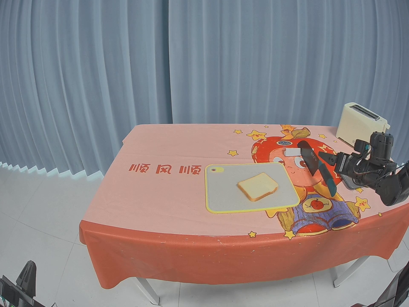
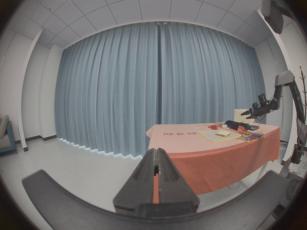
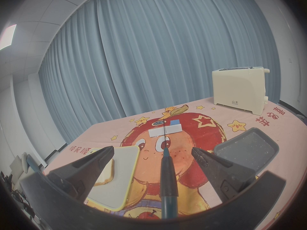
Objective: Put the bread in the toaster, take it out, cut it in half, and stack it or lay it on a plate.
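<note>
1. Head view shows the right claw (image 1: 330, 163) held above the right part of the table (image 1: 170, 201), which is covered with a pink and orange cloth. Its fingers are directed toward the robot's left.
2. The fingers of the right claw are spread wide, and nothing is gripped between them.
3. A knife (image 1: 313, 163) with a black blade and a teal handle stands on its edge just below this claw. In the right wrist view the knife is seen in the gap between the two fingers, but it is not touched by them. In the left wrist view the claw is seen clearly above the knife, apart from it.
4. The far end of the blade is found at a small white block (image 1: 293, 152), ahead of the fingertips.
5. The slice of bread (image 1: 257, 186) is laid flat and whole on a grey cutting board (image 1: 226, 192) with a yellow rim. It is placed farther ahead of the right claw than the knife, toward the robot's left.
6. The cream toaster (image 1: 361, 123) stands upright near the far edge of the table, beyond the right claw on the side away from the robot, and well apart from the bread.
7. A dark grey tray (image 3: 246, 147) lies on the cloth just beside the knife, under the right claw.
8. The left claw (image 2: 156, 152) is held low, off the table and well apart from it. Its fingers are pressed together with nothing between them.
</note>
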